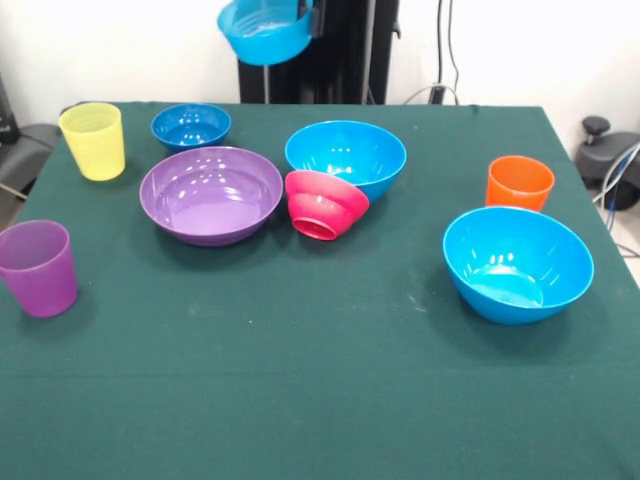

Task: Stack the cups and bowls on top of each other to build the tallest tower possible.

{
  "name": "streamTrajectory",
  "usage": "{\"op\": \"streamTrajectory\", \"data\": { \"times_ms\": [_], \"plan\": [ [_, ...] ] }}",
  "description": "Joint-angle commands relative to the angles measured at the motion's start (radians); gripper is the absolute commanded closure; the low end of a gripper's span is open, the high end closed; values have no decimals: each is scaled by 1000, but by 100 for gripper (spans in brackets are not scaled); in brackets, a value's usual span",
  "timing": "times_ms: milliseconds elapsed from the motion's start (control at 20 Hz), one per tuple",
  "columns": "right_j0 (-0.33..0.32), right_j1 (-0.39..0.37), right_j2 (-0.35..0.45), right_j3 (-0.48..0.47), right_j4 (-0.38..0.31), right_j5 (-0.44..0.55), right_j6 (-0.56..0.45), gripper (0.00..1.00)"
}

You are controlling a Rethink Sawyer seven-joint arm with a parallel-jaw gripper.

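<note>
On the green-clothed desk (pixel 320 400) no tower exists; every piece stands singly. Around the wide glossy purple plastic bowl (pixel 211 194): two large blue bowls to its right, a tipped magenta bowl (pixel 324 204) leaning beside it, a small blue bowl behind. High above, a blue bowl (pixel 263 30) hangs aloft; the end effector's state cannot be told. Stacking all remains.

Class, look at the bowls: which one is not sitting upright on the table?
The small glossy magenta plastic bowl: it is tipped on its side against a light blue bowl; the others on the cloth stand upright.
</note>
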Motion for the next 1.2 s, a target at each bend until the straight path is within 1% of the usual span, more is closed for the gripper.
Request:
{"op": "streamTrajectory", "data": {
  "times_ms": [50,250,350,550,1000,1200],
  "plan": [
    [63,-34,124,-38,69,180,13,100],
    [110,38,121,-129,64,192,39,100],
    [117,67,121,-152,68,185,42,100],
    [85,98,142,-156,74,157,18,100],
    [104,204,119,-316,28,173,16,100],
    [109,253,123,-367,24,178,7,100]
  ]
}}
